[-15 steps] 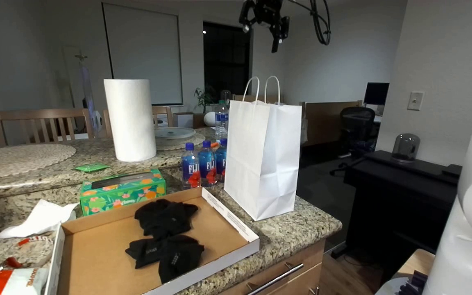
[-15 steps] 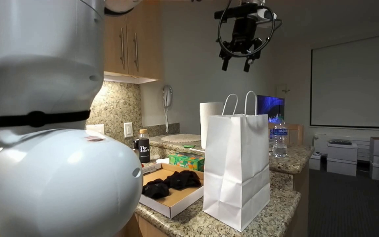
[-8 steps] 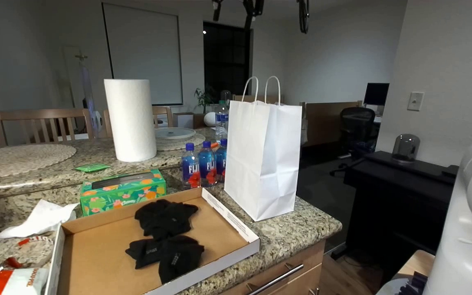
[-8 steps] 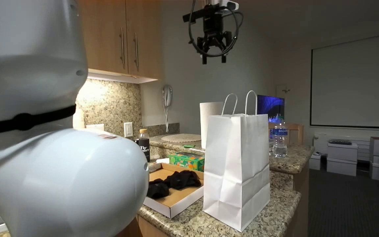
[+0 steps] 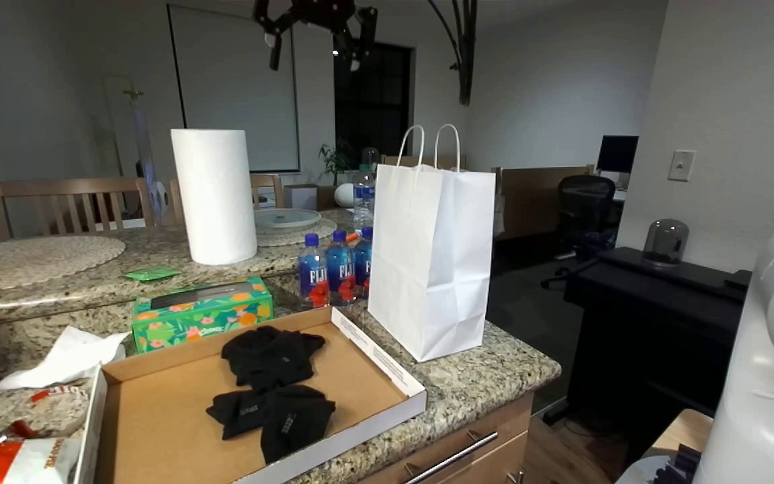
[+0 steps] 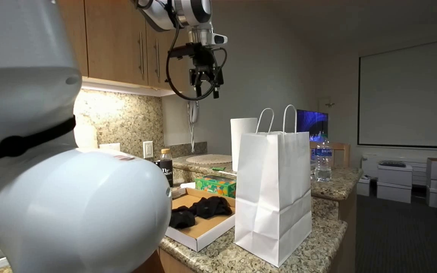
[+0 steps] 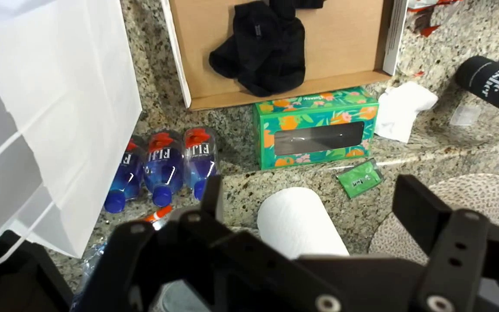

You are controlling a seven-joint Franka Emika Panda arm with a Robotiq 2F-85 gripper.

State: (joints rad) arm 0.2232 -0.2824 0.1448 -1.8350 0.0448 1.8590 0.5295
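Pincer (image 5: 314, 64), spread, empty; black cloths (image 5: 269, 376), well below it, bunched; in cardboard tray (image 5: 165, 417) along an edge of table (image 5: 514, 366).

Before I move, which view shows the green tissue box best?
The wrist view: the tissue box shows its whole top window there. Both exterior views catch it only in part: the cardboard tray hides its lower front, and in an exterior view the white bag also covers one end.

Grey wall (image 5: 548, 87), dark window (image 5: 380, 107), wooden chair (image 5: 68, 187)
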